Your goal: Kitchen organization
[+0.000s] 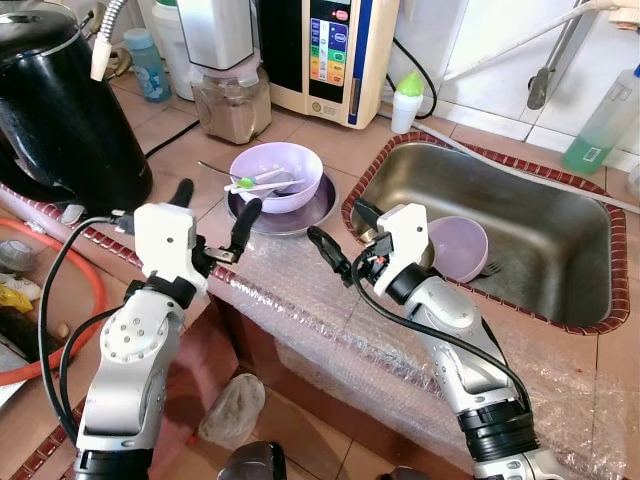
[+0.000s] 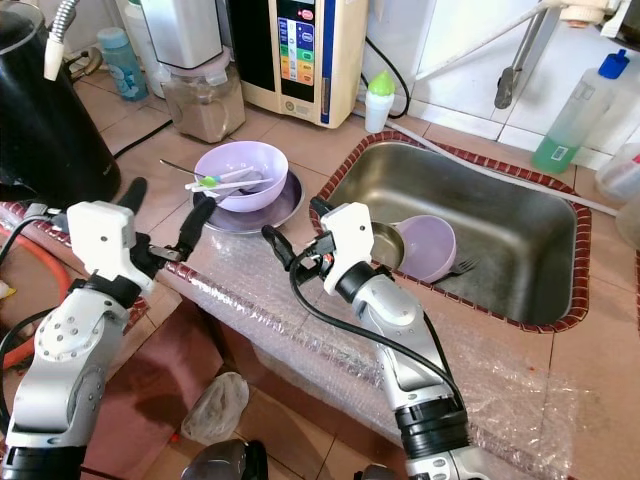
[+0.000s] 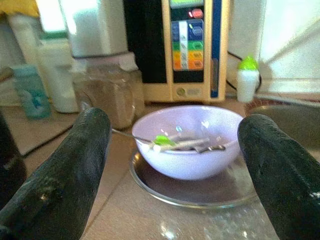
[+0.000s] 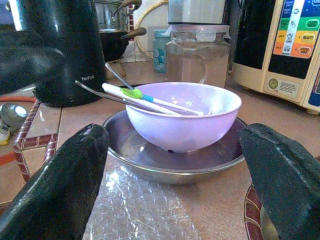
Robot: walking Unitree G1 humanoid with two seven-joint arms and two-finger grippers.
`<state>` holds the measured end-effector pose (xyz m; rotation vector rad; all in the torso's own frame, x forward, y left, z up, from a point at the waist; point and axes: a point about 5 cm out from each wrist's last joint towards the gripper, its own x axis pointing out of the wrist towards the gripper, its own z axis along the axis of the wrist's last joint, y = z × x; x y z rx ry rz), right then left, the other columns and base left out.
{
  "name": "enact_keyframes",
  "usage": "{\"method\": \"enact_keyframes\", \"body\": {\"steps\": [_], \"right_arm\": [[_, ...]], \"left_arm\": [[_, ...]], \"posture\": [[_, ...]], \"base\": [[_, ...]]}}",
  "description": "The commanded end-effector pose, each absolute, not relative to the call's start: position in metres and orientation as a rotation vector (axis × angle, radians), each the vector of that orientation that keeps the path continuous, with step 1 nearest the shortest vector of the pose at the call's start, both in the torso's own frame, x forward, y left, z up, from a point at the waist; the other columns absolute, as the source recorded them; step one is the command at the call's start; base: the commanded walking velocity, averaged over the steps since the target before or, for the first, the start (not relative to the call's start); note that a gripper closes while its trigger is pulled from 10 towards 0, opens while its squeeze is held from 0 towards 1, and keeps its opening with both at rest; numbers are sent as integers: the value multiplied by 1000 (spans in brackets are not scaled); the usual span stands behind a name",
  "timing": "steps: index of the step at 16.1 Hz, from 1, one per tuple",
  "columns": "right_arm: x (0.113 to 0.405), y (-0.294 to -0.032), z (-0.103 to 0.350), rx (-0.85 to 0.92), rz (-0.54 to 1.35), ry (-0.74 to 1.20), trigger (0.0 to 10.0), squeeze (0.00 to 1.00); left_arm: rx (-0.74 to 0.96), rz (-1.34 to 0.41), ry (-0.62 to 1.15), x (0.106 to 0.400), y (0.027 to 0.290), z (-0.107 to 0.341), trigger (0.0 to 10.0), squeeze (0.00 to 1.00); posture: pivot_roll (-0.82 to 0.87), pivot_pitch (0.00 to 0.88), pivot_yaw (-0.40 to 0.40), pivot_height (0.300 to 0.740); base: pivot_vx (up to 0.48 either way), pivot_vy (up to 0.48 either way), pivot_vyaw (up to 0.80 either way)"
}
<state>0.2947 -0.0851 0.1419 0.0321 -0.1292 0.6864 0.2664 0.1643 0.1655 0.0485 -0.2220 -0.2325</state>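
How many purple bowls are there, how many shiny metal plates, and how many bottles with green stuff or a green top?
Purple bowls: 2, one on the counter and one in the sink
Shiny metal plates: 1, under the counter bowl
Green bottles: 2, a small white one with a green cap and a tall one holding green liquid
Total: 5

"Tefal" in white on black kettle (image 4: 60, 50); coloured button labels on cream appliance (image 4: 295, 45) too small to read.
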Motion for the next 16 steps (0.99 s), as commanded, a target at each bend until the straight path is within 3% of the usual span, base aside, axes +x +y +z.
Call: {"method": "enact_keyframes", "body": {"steps": [1,3,9,15,16], "right_arm": [[296,-85,143,27,691,-137,10000,0],[293,-88,140,21,685,-129,10000,0],[275,-107,128,-16,671,-71,10000,0],[257,-99,129,23,741,-48,10000,0],[257,-99,130,23,739,-52,10000,0]], "left_arm": [[16,-147,-245,267,174,168,10000,0],[-111,-24,-217,277,188,163,10000,0],[-338,-37,-118,311,193,152,10000,0],[-525,-151,-37,341,170,154,10000,0],[-539,-177,-23,343,166,154,4627,0]], "posture": [[33,3,32,740],[21,19,27,740],[-33,69,33,740],[-60,82,56,740],[-61,80,61,740]], "base": [[0,0,0],[0,0,0],[0,0,0],[0,0,0],[0,0,0]]}}
